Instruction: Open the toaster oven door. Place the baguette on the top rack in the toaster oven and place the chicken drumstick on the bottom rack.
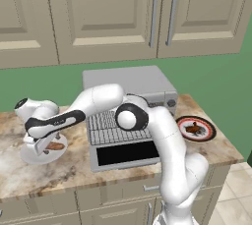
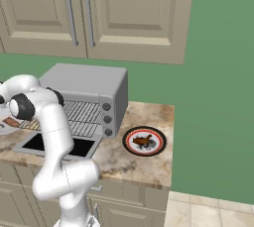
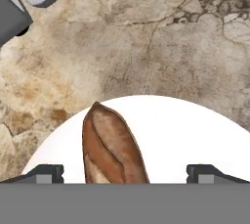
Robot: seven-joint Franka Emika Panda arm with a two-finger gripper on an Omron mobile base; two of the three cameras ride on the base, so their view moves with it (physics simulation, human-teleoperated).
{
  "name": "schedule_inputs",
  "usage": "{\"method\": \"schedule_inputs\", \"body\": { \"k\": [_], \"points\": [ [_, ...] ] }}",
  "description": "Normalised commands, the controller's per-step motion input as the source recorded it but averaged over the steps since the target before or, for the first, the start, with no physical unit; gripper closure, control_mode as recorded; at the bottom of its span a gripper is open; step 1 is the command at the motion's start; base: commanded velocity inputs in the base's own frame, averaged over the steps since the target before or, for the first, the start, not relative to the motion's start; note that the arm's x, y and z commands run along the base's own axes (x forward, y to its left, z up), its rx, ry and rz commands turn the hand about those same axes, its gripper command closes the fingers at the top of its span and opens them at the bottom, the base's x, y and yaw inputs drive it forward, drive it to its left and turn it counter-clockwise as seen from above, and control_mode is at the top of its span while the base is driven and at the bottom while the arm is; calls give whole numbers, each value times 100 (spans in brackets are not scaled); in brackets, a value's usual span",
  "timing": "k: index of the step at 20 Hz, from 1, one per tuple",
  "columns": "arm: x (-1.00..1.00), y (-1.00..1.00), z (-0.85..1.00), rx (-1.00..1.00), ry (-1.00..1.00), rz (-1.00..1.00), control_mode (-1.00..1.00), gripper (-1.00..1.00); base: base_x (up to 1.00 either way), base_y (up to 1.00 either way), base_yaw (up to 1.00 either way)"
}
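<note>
Baguette (image 3: 113, 147) between open gripper (image 3: 125, 173) fingertips (on plate).

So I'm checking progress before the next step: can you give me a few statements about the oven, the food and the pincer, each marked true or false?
1. The oven door is folded down open. True.
2. The baguette already lies on a rack inside the oven. False: it lies on a white plate on the counter, left of the oven.
3. The pincer is open, its fingertips on either side of the baguette. True.
4. The chicken drumstick is held by the pincer. False: it sits on a red-rimmed plate to the right of the oven.
5. Both wall cabinet doors stand open. False: they are shut.
</note>
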Motion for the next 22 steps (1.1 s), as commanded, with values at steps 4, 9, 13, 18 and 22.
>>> {"method": "schedule_inputs", "body": {
  "k": [4, 9, 13, 18, 22],
  "points": [
    [29, 0, -33, 0, 0, 7, -100, -100, 0, 0, 0],
    [8, 0, -28, 0, 0, 8, -100, 100, 0, 0, 0],
    [0, 0, -3, 0, 0, 8, -100, 100, 0, 0, 0],
    [-16, 0, 23, 1, 0, 10, -100, 100, 0, 0, 0],
    [-44, 0, 83, 2, -5, 14, -100, 100, 0, 0, 0]
  ]
}}
